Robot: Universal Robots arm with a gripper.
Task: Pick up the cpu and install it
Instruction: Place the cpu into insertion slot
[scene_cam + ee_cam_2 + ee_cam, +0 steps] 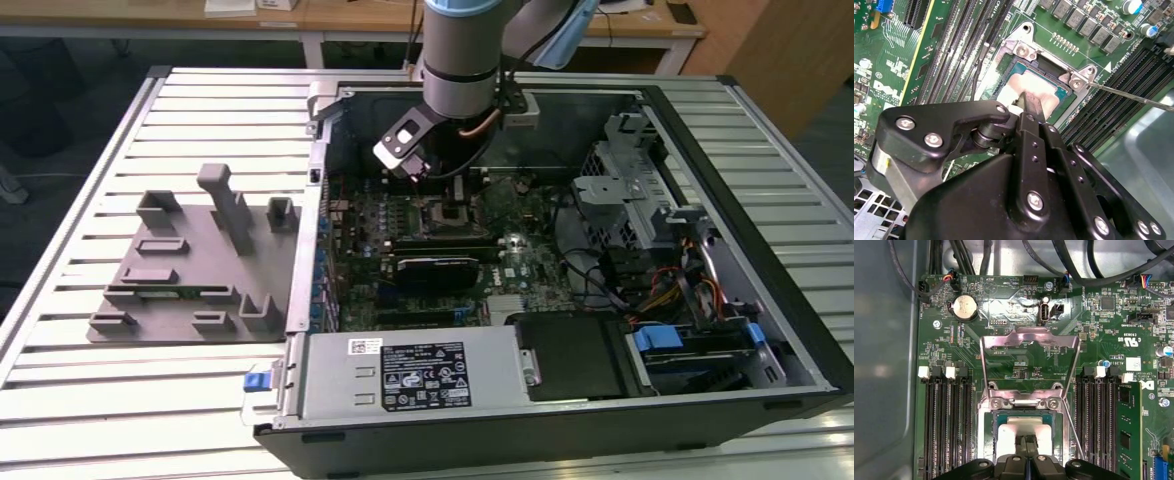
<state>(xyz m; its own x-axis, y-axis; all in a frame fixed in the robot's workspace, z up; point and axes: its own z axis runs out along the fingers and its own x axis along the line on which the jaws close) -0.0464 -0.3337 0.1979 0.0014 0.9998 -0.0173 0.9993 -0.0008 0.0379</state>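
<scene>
The cpu (1006,436) lies flat in the socket (1024,402) on the motherboard (1004,365), its silver-grey top plate facing up and framed by a thin pale rim; we see it in both wrist views, and in the second wrist view (1039,82) it sits square inside the socket frame. Right above its middle stands the gripper (1026,440), its two black fingers drawn together with nothing between them; whether the tips touch the plate we cannot tell. The metal load plate (1029,337) is swung up and open behind the socket, and the thin retention lever (1074,435) is raised beside it. Black memory slots (946,425) run along both sides of the socket, with one green memory module (1126,430) seated near it, and a coin cell battery (965,307) sits beyond the load plate. In the exterior view the arm (461,60) reaches down into the open computer case (747,330), which lies on a slatted metal table (80,400). A grey plastic fixture (187,270) rests on that table toward the exterior view's left, well apart from the case's board.
</scene>
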